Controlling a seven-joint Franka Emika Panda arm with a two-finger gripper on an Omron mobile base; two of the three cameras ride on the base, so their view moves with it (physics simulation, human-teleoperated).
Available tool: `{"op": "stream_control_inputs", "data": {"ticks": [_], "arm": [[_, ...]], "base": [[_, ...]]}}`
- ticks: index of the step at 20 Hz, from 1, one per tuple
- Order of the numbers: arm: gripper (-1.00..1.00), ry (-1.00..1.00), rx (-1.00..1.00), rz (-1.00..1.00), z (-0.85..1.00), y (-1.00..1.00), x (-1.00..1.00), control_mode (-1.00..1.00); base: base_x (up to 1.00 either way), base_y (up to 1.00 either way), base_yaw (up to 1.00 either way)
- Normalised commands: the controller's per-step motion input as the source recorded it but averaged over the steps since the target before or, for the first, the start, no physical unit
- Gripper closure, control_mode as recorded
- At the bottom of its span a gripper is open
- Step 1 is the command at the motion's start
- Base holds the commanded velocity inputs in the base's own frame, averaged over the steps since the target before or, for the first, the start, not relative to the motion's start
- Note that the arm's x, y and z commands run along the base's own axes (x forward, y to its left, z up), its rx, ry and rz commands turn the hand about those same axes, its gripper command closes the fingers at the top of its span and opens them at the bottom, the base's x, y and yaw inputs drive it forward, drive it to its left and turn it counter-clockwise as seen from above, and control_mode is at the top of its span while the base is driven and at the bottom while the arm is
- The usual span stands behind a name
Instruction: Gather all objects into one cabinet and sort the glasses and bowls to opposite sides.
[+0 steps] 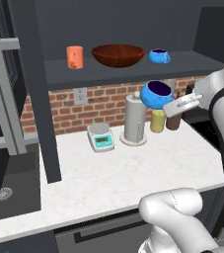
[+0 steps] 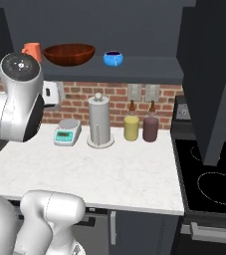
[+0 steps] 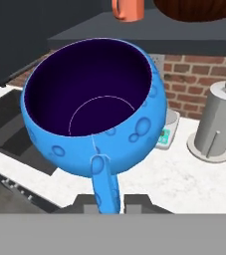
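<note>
Brick backsplash ran behind a white marble tabletop (image 1: pixel 113 173) beneath the dark charcoal cabinet (image 1: pixel 133 74), whose pale bar-handled door (image 1: pixel 5 94) stood swung open at the left of the left base view.

Cabinet shelf contents, left to right in the left base view:
1. The orange mug (image 1: pixel 75 57) stood upright at the left end.
2. The wooden bowl (image 1: pixel 118 55) sat at the middle, apart from the mug.
3. One blue cup (image 1: pixel 159 56) sat just right of the bowl, its handle facing right.

The second blue cup (image 3: pixel 94 114) was held in the air below the shelf and above the tabletop, in front of the paper-towel cylinder (image 1: pixel 134 121). It was tilted so that its dark inside faced the hand camera. In the hand view, the gripper (image 3: pixel 107 201) had its fingers closed on the cup's handle, which ran down between them. In the left base view, the same cup (image 1: pixel 156 95) sat at the end of the white hand, left of it.

Tabletop items:
- A small kitchen scale (image 1: pixel 101 137) stood left of the cylinder.
- A yellow canister (image 2: pixel 131 127) and a maroon canister (image 2: pixel 150 128) stood side by side right of the cylinder, against the brick.
- A black cooktop (image 2: pixel 209 174) adjoined the tabletop's right end in the right base view.
</note>
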Motion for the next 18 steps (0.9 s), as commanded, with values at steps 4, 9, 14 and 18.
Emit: {"op": "stream_control_inputs", "data": {"ticks": [4, 9, 14, 18], "arm": [[1.0, 0.05, 0.01, -0.07, 0.0, -0.57, 0.0, -1.0], [1.0, 0.08, 0.02, -0.12, 0.06, -0.55, 0.01, -1.0], [1.0, 0.03, 0.02, -0.16, 0.03, -0.47, 0.35, -1.0], [1.0, 0.0, 0.05, -0.2, 0.1, -0.27, 0.51, -1.0]], "base": [[0.0, 0.0, 0.0], [0.0, 0.0, 0.0], [0.0, 0.0, 0.0], [0.0, 0.0, 0.0]]}}
